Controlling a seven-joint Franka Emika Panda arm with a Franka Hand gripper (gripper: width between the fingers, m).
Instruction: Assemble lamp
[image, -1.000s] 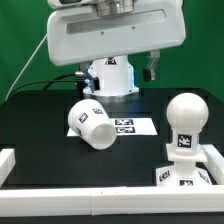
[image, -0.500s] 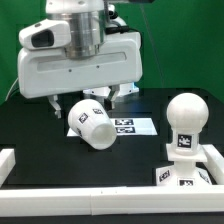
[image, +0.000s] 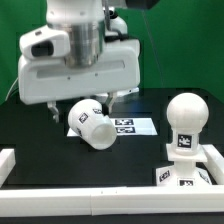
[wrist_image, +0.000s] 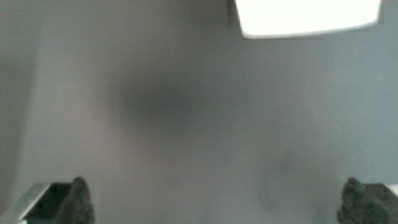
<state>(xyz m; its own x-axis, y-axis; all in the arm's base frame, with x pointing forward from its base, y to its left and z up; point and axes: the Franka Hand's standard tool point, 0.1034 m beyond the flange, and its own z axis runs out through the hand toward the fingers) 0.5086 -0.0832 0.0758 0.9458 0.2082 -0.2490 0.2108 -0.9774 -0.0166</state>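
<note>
The cup-like white shade (image: 91, 123) lies on its side on the black table, left of middle in the exterior view. The round-headed bulb (image: 186, 118) stands upright in the squarish base (image: 184, 176) at the exterior view's right front. My gripper (image: 82, 104) hangs just above and behind the shade, its two dark fingers (image: 111, 99) spread wide, open and empty. In the wrist view the gripper (wrist_image: 212, 205) shows only two fingertips (wrist_image: 54, 204) at the corners over a blurred grey field. A blurred white patch (wrist_image: 313, 17) cannot be identified.
The marker board (image: 129, 127) lies flat beside the shade, towards the exterior view's right. A white rail (image: 90, 193) borders the table's front, with a raised white block (image: 8, 163) at the left. Green curtain stands behind.
My hand has swung from the back middle to the exterior view's left and come down over the shade. In the last half second it sank slightly. The lamp parts have not moved.
</note>
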